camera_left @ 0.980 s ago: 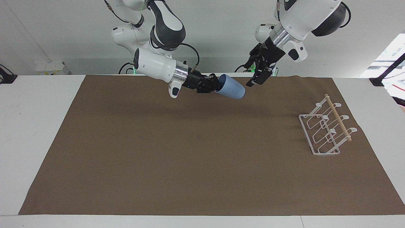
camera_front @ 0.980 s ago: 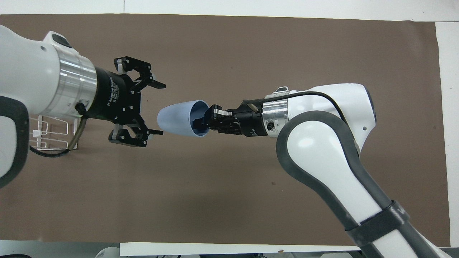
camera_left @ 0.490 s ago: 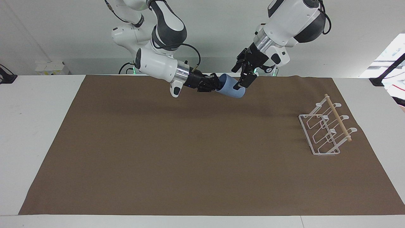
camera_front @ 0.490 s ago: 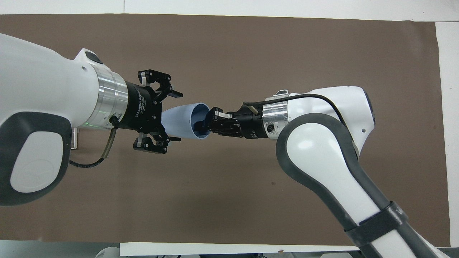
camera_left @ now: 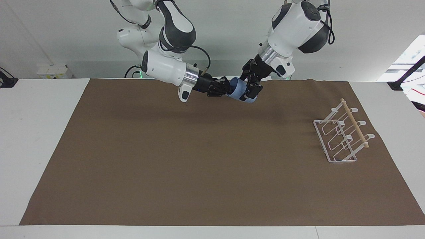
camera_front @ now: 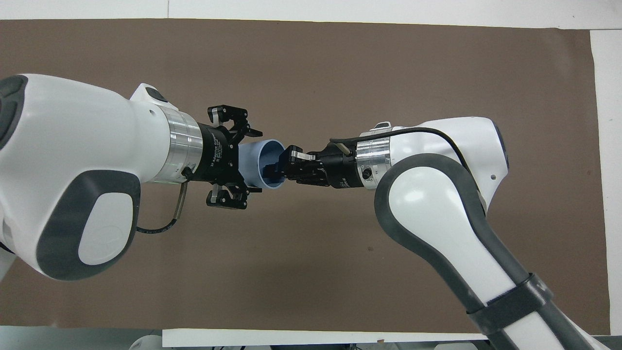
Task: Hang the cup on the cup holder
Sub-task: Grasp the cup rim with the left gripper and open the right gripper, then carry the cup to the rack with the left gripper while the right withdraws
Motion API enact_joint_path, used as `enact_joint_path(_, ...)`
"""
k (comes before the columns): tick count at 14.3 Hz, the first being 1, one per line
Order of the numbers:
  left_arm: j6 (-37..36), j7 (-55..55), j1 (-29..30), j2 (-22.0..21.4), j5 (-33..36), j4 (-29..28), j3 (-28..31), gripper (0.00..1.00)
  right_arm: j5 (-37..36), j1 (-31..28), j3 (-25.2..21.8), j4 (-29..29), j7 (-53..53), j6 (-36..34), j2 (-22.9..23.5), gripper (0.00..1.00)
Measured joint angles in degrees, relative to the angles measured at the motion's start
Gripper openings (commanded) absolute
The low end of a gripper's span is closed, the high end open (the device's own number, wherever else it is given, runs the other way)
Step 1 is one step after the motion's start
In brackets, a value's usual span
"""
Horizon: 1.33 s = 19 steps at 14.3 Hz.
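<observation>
Flanking the cup [camera_left: 239, 92]: both pincers.

Brown mat [camera_left: 199, 159] on white table [camera_left: 40, 132]

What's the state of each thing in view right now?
cup: off the table, lying sideways in the air, pinched at its rim.
right gripper: shut on the cup's rim, one finger inside its mouth.
left gripper: open, fingers on either side of the cup's base end.
cup holder: empty, standing on the mat at the left arm's end.
</observation>
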Motion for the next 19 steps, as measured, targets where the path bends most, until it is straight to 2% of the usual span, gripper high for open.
enact_joint_path(1, 0.7, 0.0, -0.4, 0.0, 0.0, -0.6, 0.0, 0.58, 0.0, 0.0, 0.0, 0.0, 0.0, 0.0, 0.0, 0.00)
enact_joint_path(2, 1.0, 0.0, -0.6, 0.0, 0.0, -1.0, 0.0, 0.25, 0.0, 0.0, 0.0, 0.0, 0.0, 0.0, 0.0, 0.00)
enact_joint_path(3, 1.2, 0.0, -0.6, 0.0, 0.0, -1.1, 0.0, 0.08, 0.0, 0.0, 0.0, -0.1, 0.0, 0.0, 0.0, 0.00)
enact_joint_path(4, 1.3, 0.1, -0.6, -0.1, 0.0, -1.1, 0.0, 0.00, 0.2, 0.0, -0.1, -0.1, 0.0, 0.0, 0.0, 0.00)
enact_joint_path(6, 1.3, 0.5, -0.6, -0.1, 0.0, -1.1, 0.0, 0.00, 0.2, 0.0, -0.1, -0.2, 0.1, 0.0, -0.1, 0.00)
enact_joint_path(7, 1.3, 0.6, -0.6, -0.1, 0.0, -1.1, 0.0, 0.00, 0.2, 0.0, -0.1, -0.2, 0.1, 0.0, -0.1, 0.08)
enact_joint_path(8, 1.4, 0.7, -0.6, -0.1, 0.0, -1.1, 0.0, 0.00, 0.2, 0.0, -0.1, -0.2, 0.1, 0.0, -0.1, 0.43)
enact_joint_path(9, 1.4, 1.1, -0.6, -0.1, 0.0, -1.1, 0.0, 0.00, 0.2, 0.0, -0.1, -0.2, 0.1, 0.0, -0.1, 0.99)
enact_joint_path(15, 1.1, 2.1, -0.6, -0.1, 0.0, -1.1, 0.0, 0.00, 0.2, -0.5, -0.4, -0.1, 0.8, 0.1, -0.6, 0.99)
enact_joint_path(17, 1.1, 2.1, -0.6, -0.1, 0.0, -1.1, 0.0, 0.00, -0.3, -2.5, -0.5, -0.2, 0.9, -0.6, -0.6, 0.99)
enact_joint_path(19, 0.8, 2.5, -0.6, 0.0, 0.7, -1.2, 0.0, 0.00, -6.3, -6.3, -0.5, -0.3, 1.0, -4.3, -0.7, 0.99)
